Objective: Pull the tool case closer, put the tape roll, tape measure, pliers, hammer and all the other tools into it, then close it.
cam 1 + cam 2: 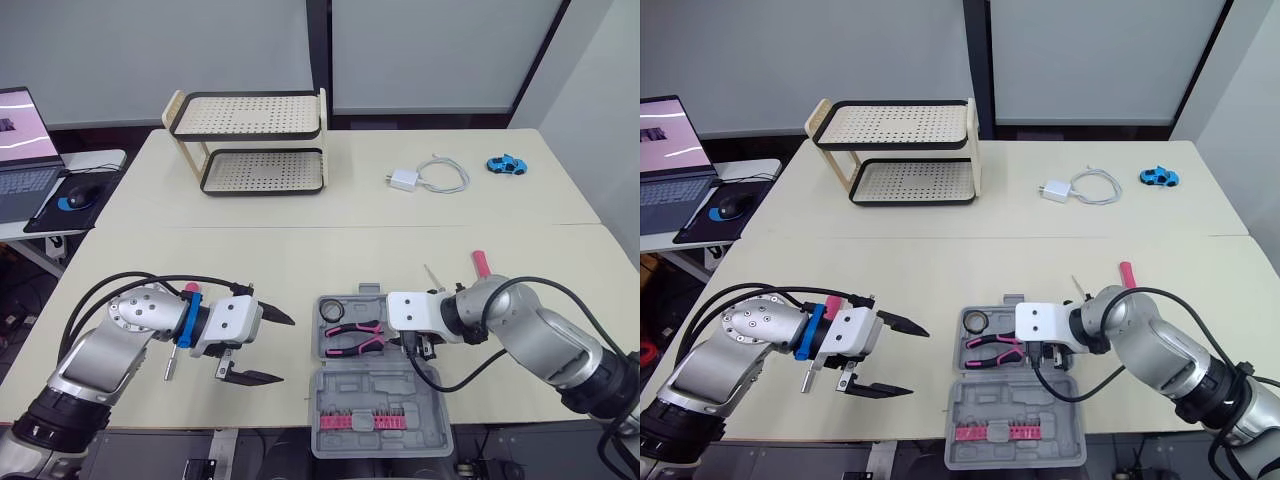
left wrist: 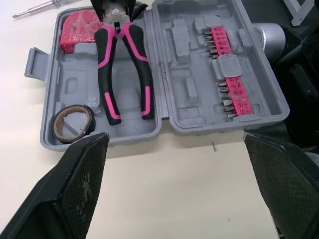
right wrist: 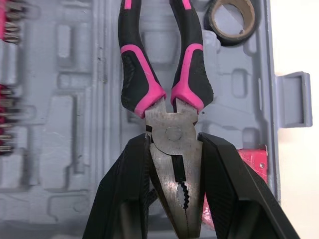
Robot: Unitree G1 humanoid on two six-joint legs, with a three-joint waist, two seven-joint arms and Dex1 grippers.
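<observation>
The grey tool case (image 1: 375,395) lies open at the table's front edge, with pink bits (image 2: 227,64) in its lid half. Inside the tray half lie the pink-and-black pliers (image 2: 119,64), a tape roll (image 2: 74,124) and a pink tape measure (image 2: 79,27). My right gripper (image 3: 174,144) is shut on the pliers' metal head (image 3: 172,149) over the case. My left gripper (image 1: 285,349) hangs open left of the case, holding nothing. A thin screwdriver (image 1: 432,278) and a pink handle (image 1: 480,262) lie behind the case. Another screwdriver (image 1: 172,362) lies under my left arm.
A two-tier perforated rack (image 1: 250,140) stands at the back left. A white charger with cable (image 1: 420,178) and a blue toy car (image 1: 506,164) lie at the back right. A laptop (image 1: 20,150) and mouse (image 1: 80,195) sit on a side desk to the left.
</observation>
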